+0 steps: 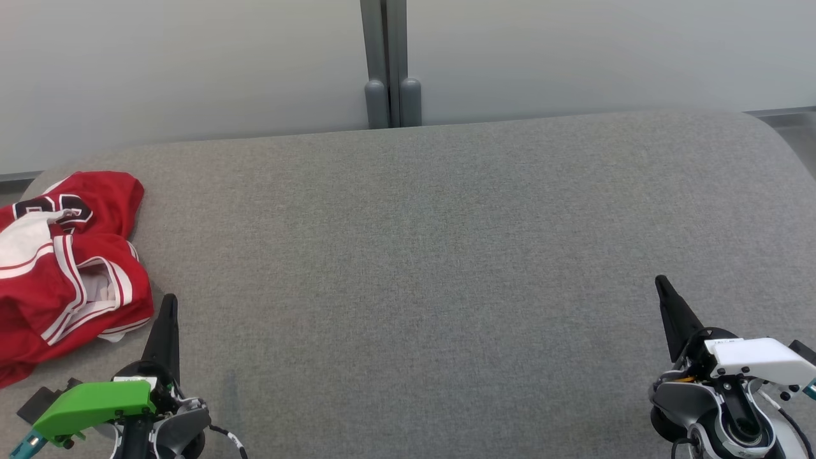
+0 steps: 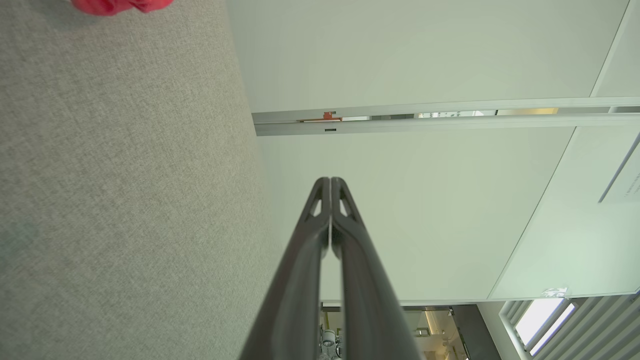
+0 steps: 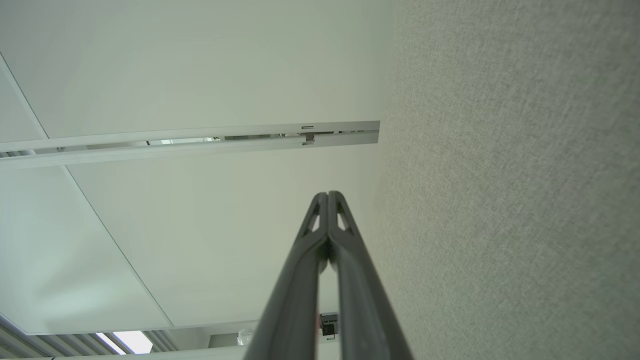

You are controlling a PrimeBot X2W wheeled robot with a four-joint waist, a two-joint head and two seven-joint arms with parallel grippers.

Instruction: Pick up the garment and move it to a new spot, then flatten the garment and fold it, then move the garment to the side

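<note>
**Head view.** The garment (image 1: 64, 268), a red jersey with white trim, lies crumpled at the left edge of the desk (image 1: 446, 255), towards the back left corner. Part of it runs out of view on the left. The left gripper (image 1: 169, 306) stands just beside the garment's near hem. It appears not to touch it. Its jaws are pressed together and hold nothing. The right gripper (image 1: 663, 288) stands near the front right corner, well apart from the garment, with jaws also pressed together and empty. Black figures outlined in white show on the far part of the garment, but folds hide them and they cannot be read.

**Left wrist view.** The jaws meet at the tips. A red edge of the garment shows at the top left. A notice (image 2: 625, 185) on the wall is too small to read.

**Right wrist view.** The jaws meet at the tips, alongside the grey desk cover.

**Progress.** No step appears done. Pickup, relocation, flattening, folding and setting aside all remain.
</note>
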